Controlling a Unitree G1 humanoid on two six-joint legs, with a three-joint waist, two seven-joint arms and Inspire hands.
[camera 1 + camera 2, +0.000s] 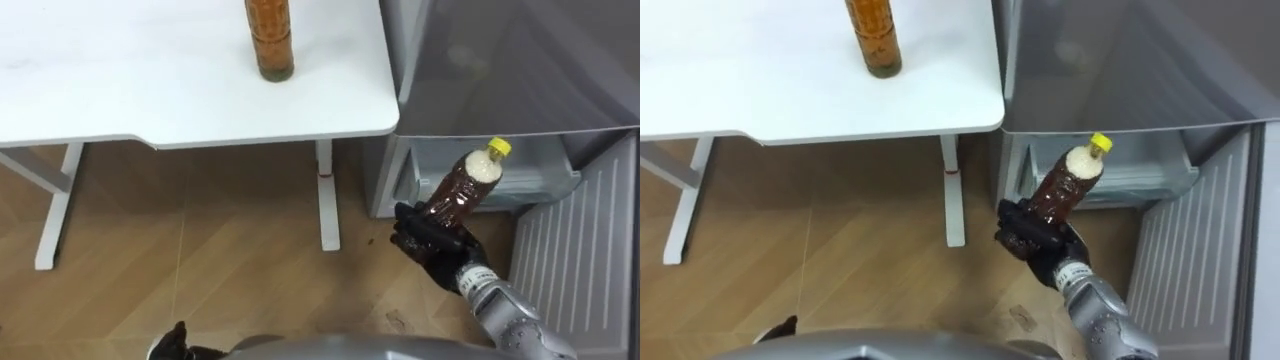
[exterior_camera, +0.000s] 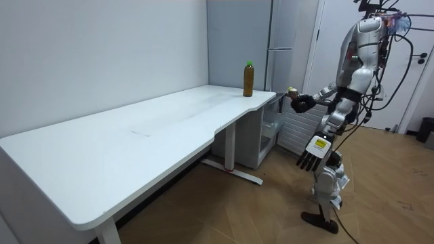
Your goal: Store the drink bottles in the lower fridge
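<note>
My right hand is shut on a brown drink bottle with a yellow cap, held tilted in the air in front of the open lower fridge compartment. In the room view the right hand reaches toward the fridge past the table's end. A second, amber bottle stands upright on the white table near its right end; it has a green cap. My left hand hangs low at my side with straight fingers, holding nothing.
The lower fridge door is swung open on the right, its ribbed inner face toward me. The grey upper fridge door is closed. A table leg stands just left of the fridge. Wooden floor lies below the table.
</note>
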